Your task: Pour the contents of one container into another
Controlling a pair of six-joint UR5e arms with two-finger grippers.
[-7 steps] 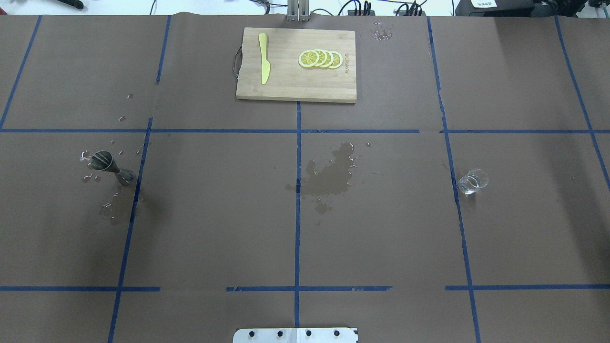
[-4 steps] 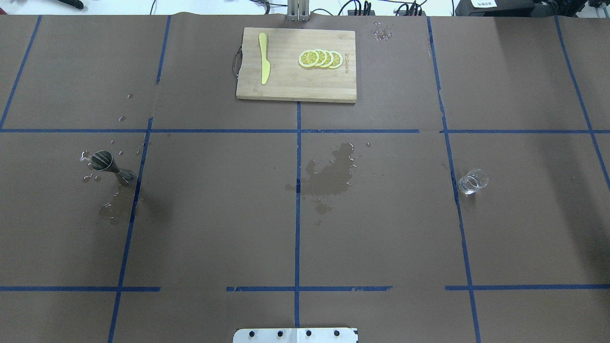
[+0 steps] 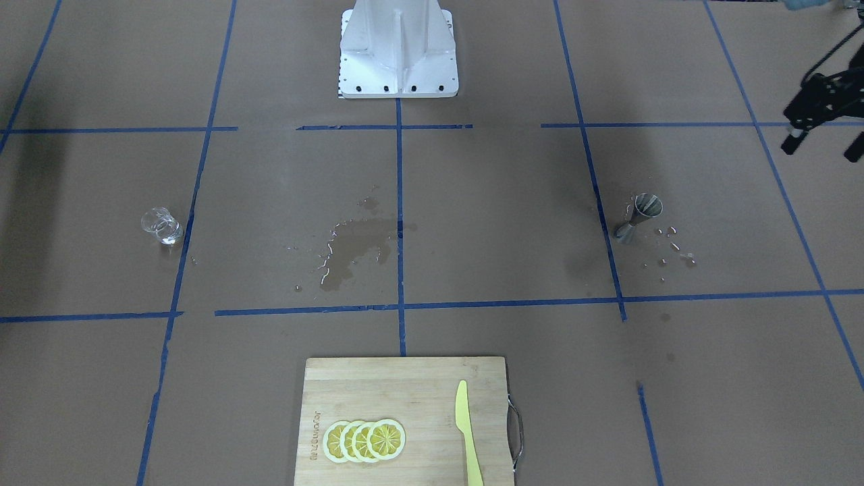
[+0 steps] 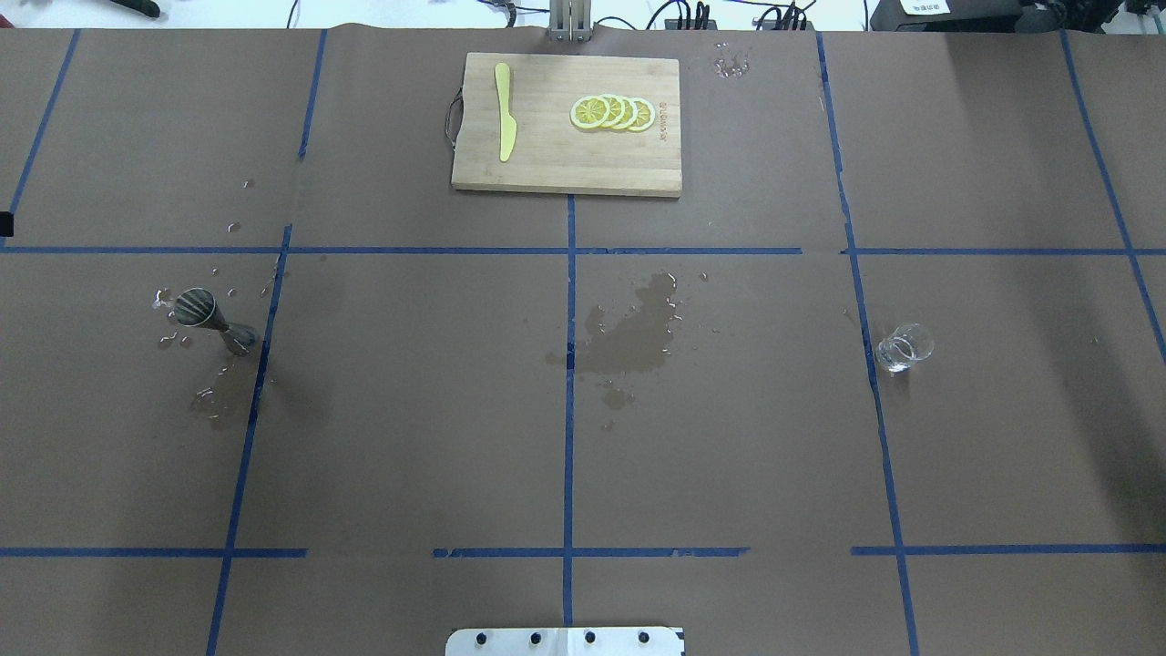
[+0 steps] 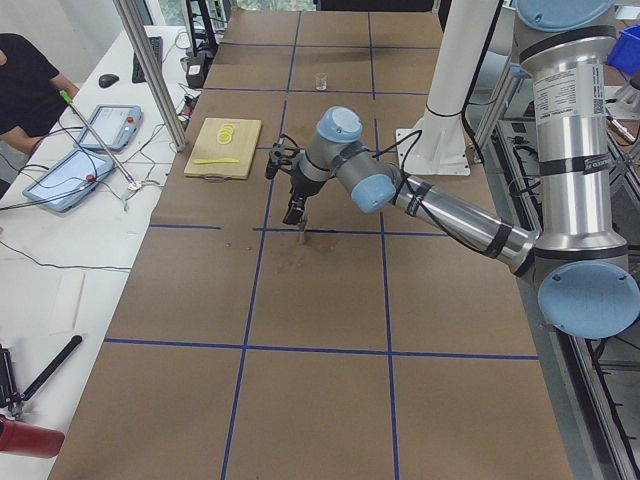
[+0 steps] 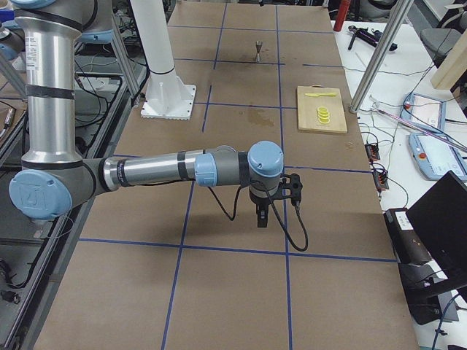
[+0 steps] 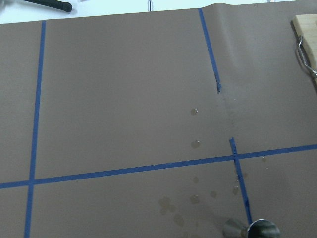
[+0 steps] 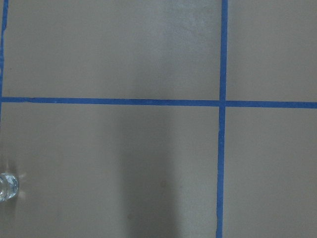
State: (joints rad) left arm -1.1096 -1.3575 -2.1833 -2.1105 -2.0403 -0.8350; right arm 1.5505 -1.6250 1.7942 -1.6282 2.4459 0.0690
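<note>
**Cup and jigger stand well apart, both upright**

The glass cup is small, short and clear. It stands mouth up on the robot's right side of the surface, just beside a blue tape line, on that line's outer side. Whether it holds any liquid cannot be told.

The jigger — silvery steel, two cones joined at a narrow waist — stands upright on one cone on the robot's left side, its upper cone open to the top. It too is just beside a tape line, on the outer side, with small drops scattered on the surface around it.
</note>
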